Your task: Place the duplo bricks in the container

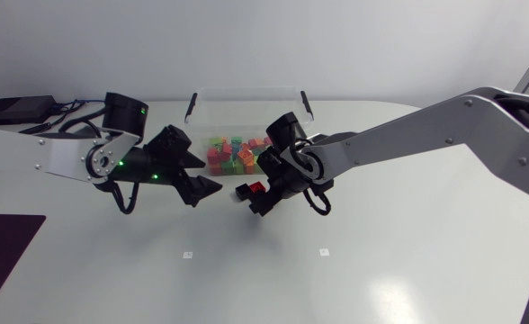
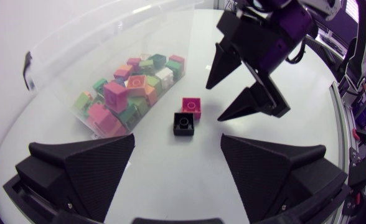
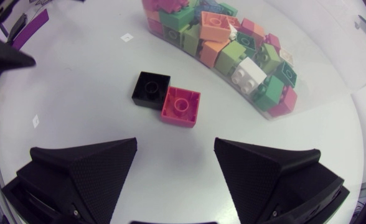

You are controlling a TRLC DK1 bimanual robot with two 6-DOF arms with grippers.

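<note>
Right claw (image 3: pixel 175 146) was wide open and empty. The pink brick (image 3: pixel 182 106) lay just ahead of it, roughly centred on the gap between the fingers, flat on the tabletop (image 3: pixel 77 68), hollow underside up. The black brick (image 3: pixel 150 89) sat a step further ahead, offset toward one finger's side and touching the pink one. Both looked square, so there was no long axis to align on; their faces sat slightly skewed to the finger line. The clear container (image 1: pixel 246 92) stood beyond the pair, with a heap of bricks (image 3: pixel 233 43) inside. Left claw (image 2: pixel 177 140) was also wide open and empty, facing the same pair from the opposite side, and further off. My read: the right arm was nearer, so pink was its pick with a small wrist turn. The risk was a finger nudging the black brick.
</note>
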